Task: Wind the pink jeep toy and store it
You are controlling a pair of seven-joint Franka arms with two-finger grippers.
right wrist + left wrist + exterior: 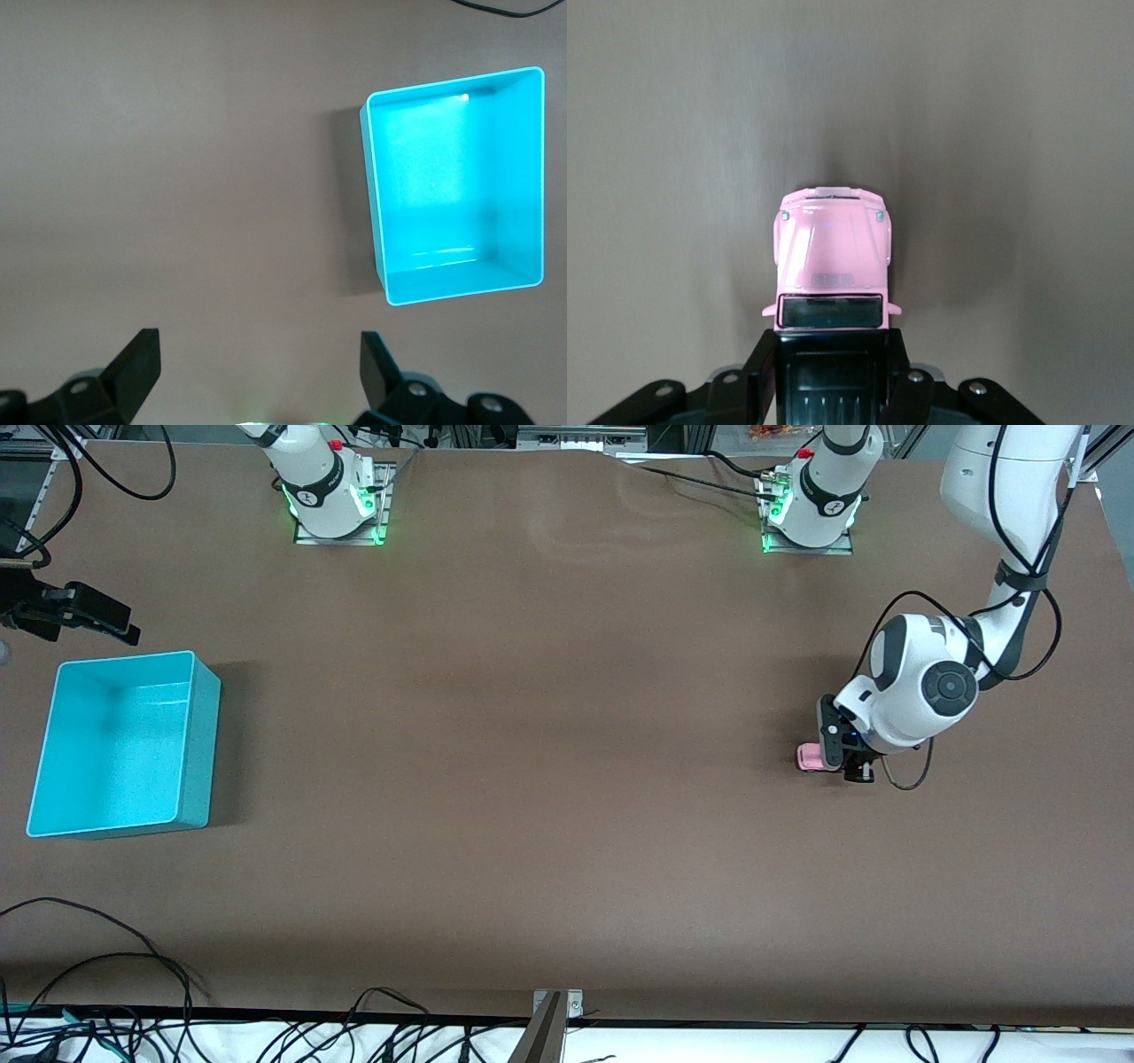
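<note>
Left wrist view shows the left end effector [833, 354] clamped on the pink jeep toy [833, 252], its two black fingers [764, 363] pressed against the sides of the black rear roof section while the pink bonnet and windscreen stick out ahead. Holding the rear half leaves the front of the car free and keeps the wheels square to the desk [656, 133], which suits dragging it along the surface to wind it; that is a judgement from the grip, since the wheels themselves are hidden. The toy is small and boxy, glossy pink with a dark windscreen, two tiny lamps on the bonnet and a pale front bumper.

In the front view the left end effector [837, 757] sits low at about three o'clock on the desk [549, 717], toward the left arm's end, with the jeep [809, 757] at desk level in its grip.

The right end effector [89, 615] waits at about nine o'clock, above the desk just beside the turquoise bin [199, 735], its fingers [133, 363] spread wide and holding nothing. The bin stands empty and well apart from the jeep, ready for storing it.
</note>
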